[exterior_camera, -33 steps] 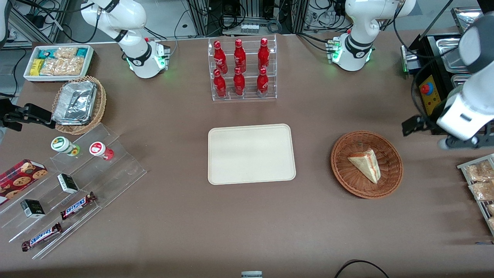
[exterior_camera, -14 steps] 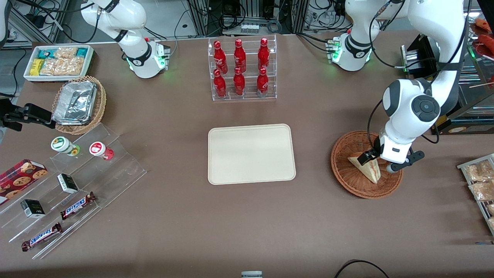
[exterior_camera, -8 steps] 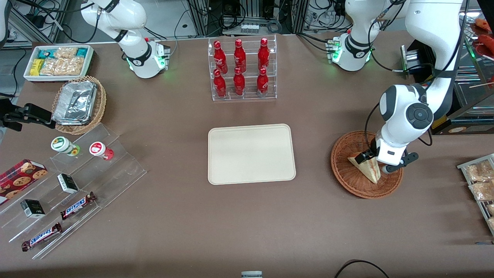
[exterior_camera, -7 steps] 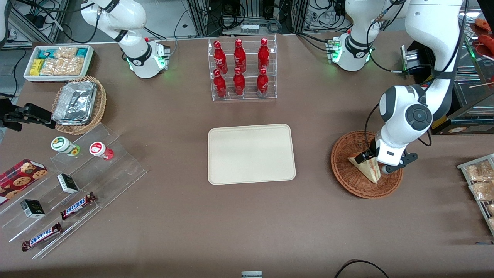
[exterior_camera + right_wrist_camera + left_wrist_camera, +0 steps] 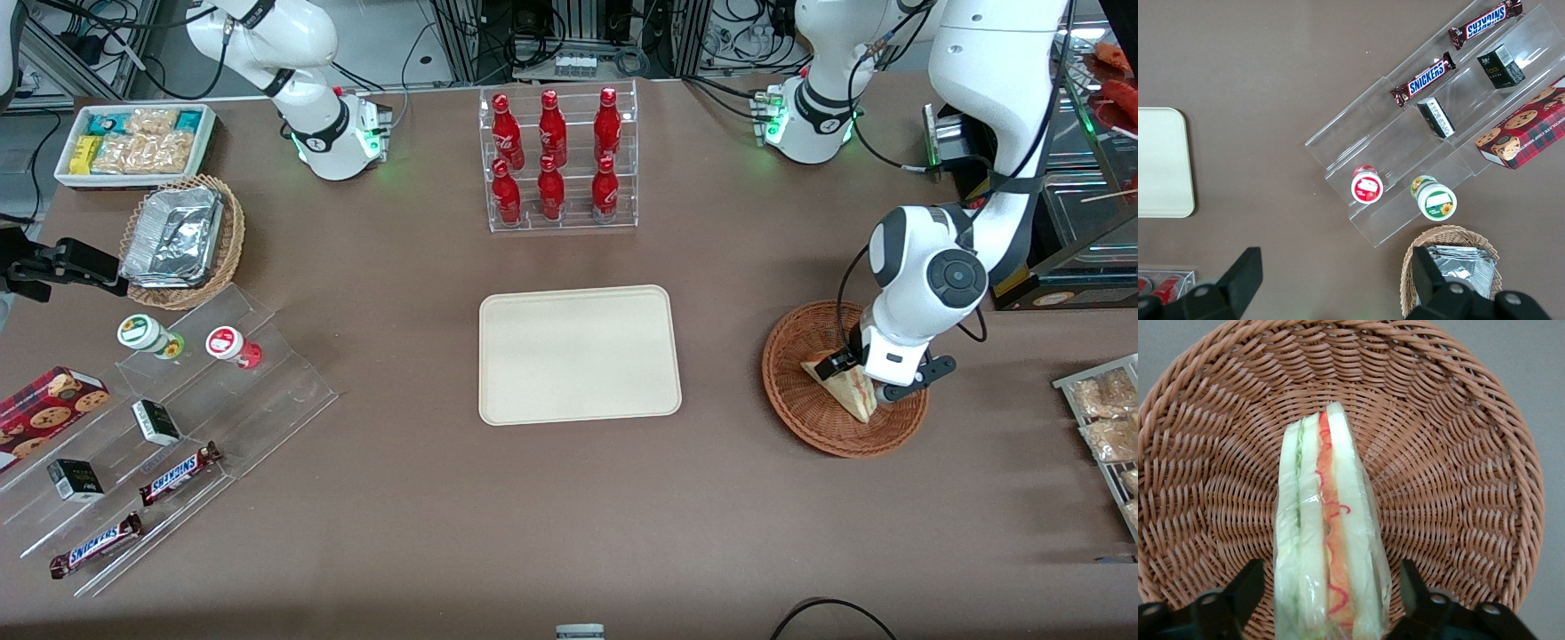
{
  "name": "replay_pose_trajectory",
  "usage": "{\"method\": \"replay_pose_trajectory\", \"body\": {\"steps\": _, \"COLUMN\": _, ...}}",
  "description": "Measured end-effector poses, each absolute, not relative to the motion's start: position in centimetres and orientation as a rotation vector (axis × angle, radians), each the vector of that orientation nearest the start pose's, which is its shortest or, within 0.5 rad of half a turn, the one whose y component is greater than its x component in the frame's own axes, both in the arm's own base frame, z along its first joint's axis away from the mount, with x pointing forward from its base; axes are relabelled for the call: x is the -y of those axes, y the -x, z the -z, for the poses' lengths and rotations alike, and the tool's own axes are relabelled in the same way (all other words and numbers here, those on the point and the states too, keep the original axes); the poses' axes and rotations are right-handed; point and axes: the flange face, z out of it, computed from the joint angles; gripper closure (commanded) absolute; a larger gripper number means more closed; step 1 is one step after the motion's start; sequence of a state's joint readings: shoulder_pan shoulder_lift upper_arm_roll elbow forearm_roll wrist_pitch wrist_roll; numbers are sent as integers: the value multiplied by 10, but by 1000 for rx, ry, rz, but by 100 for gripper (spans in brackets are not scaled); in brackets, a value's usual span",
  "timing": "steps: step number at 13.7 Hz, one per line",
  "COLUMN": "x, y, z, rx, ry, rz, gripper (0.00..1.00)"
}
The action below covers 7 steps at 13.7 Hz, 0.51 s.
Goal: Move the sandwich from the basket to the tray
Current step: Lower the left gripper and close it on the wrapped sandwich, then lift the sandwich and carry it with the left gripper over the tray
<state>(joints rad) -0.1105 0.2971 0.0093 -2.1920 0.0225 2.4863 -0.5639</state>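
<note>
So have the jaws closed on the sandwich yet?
No: in the left wrist view the gripper straddles the sandwich in the basket, with a gap visible between each jaw and the wrapper.

The front view looks steeply down on the whole bench [image 5: 409,498] from its near edge, facing both arm bases. The left wrist view looks straight down at close range, with the basket [image 5: 1458,420] filling nearly all of it and the sandwich [image 5: 1328,533] standing between the spread fingers [image 5: 1238,593] of the hand [image 5: 1331,603]; the front view shares that basket [image 5: 800,418] and hand [image 5: 861,375]. The right wrist view looks down from higher up at the parked arm's end, sharing the tray [image 5: 1161,163] with the front view [image 5: 578,356].
</note>
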Motion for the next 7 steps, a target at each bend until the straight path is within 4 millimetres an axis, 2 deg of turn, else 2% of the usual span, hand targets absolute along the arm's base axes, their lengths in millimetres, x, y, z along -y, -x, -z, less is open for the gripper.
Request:
{"method": "replay_pose_trajectory", "body": {"steps": 4, "x": 56, "y": -558, "z": -255, "rx": 691, "ry": 3052, "rz": 22, "gripper": 100}}
{"method": "replay_pose_trajectory", "body": {"steps": 7, "x": 58, "y": -564, "z": -282, "rx": 690, "ry": 3052, "rz": 24, "gripper": 100}}
